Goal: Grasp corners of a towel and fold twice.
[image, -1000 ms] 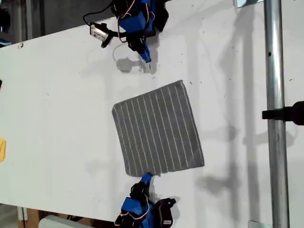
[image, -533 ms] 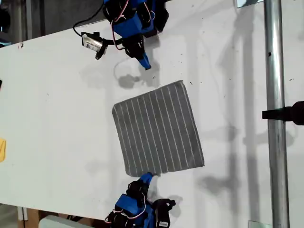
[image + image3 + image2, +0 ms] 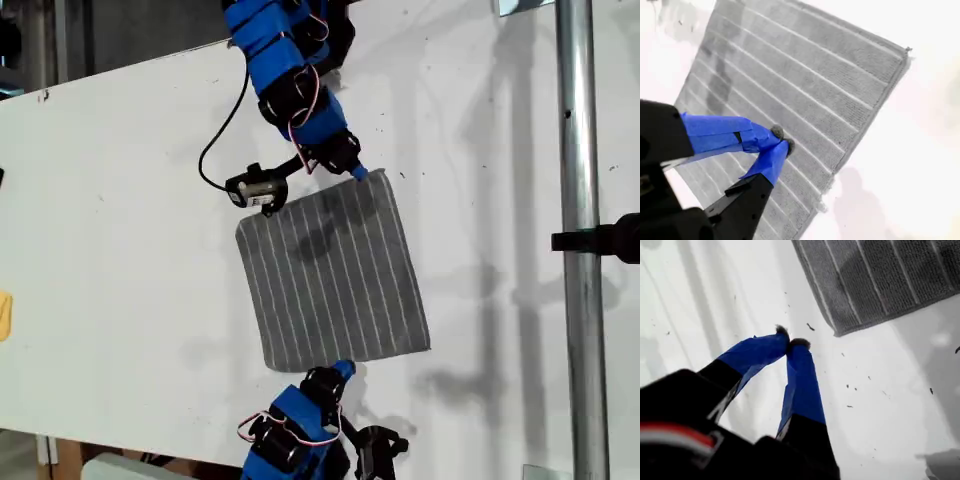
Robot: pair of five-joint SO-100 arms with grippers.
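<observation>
Grey striped towel (image 3: 332,272) lies flat mid-table. My first gripper (image 3: 792,343), tips together on nothing, sits on bare table (image 3: 120,200) just off one corner (image 3: 840,331); my second gripper (image 3: 781,139), also pinched empty, seems to hover over the cloth. Closed tips could shove a corner. Room opens toward the exterior view's 9 o'clock; a pole (image 3: 580,200) bounds 3 o'clock.

We see a white table (image 3: 120,250) flecked with small dark specks, soft shadows across it. A metal pole (image 3: 580,200) carrying a black clamp (image 3: 605,240) runs down the exterior view's right.
</observation>
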